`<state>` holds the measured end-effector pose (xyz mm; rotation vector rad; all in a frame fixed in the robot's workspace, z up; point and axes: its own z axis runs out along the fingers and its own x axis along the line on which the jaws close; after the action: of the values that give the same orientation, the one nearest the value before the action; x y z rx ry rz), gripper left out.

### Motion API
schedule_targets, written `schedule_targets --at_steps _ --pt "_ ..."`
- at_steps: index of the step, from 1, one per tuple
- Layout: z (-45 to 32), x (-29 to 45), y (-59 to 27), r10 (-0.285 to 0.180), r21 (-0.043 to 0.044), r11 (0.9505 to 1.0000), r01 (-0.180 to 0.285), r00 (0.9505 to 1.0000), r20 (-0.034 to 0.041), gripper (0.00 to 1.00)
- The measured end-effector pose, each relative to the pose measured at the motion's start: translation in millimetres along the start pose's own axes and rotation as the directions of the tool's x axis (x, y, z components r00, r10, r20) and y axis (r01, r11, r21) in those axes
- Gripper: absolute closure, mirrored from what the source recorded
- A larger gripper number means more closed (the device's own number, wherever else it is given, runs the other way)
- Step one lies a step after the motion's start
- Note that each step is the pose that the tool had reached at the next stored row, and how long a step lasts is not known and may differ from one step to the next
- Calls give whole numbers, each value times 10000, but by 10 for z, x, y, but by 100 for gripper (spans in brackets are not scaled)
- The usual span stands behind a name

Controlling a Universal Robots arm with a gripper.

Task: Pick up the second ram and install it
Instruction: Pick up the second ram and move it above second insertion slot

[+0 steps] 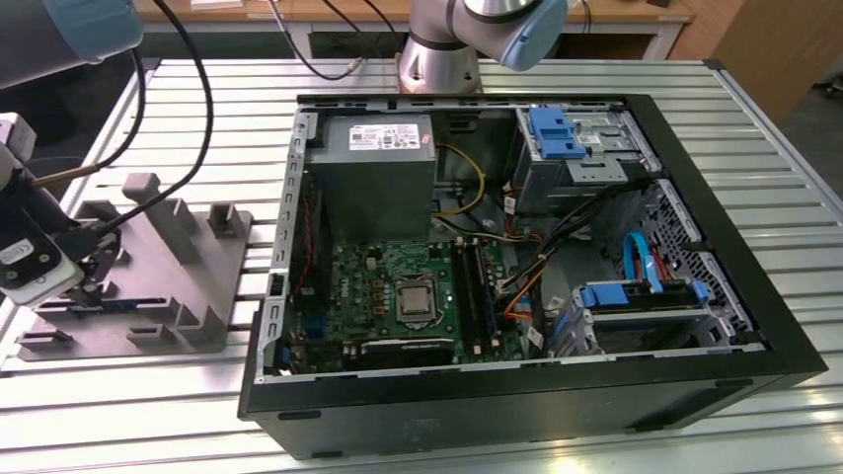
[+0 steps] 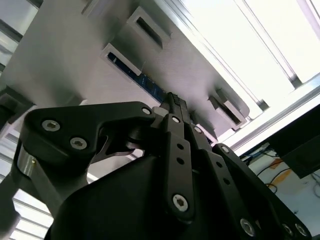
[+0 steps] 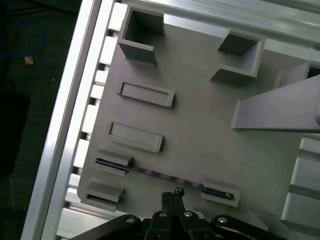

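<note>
Gripper (image 3: 172, 192) fingers are being held closed together, with nothing being gripped, just short of the second ram (image 3: 150, 173), which is being supported on edge between two end slots of the grey fixture plate (image 3: 200, 125). That plate is being carried by the slatted table (image 1: 132, 395), toward the exterior view's left of the open computer case (image 1: 527, 415).
</note>
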<state>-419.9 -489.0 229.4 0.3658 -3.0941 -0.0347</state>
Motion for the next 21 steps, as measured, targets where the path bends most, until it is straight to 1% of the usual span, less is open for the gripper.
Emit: schedule_targets --at_steps 3,5,10,14,16,19,21 --pt "0 0 0 -443 10 9990 443 9990 -11 90" --pt "1 0 0 -783 17 9969 783 9969 -20 90" --pt "1 0 0 -1540 32 9881 1540 9881 -42 90" --pt "1 0 0 -2095 42 9778 2096 9778 -58 90" --pt "1 0 0 -2383 48 9712 2384 9712 -66 90" --pt "1 0 0 -2828 55 9591 2828 9591 -81 90" --pt "2 0 0 -3131 59 9497 3132 9497 -90 90"
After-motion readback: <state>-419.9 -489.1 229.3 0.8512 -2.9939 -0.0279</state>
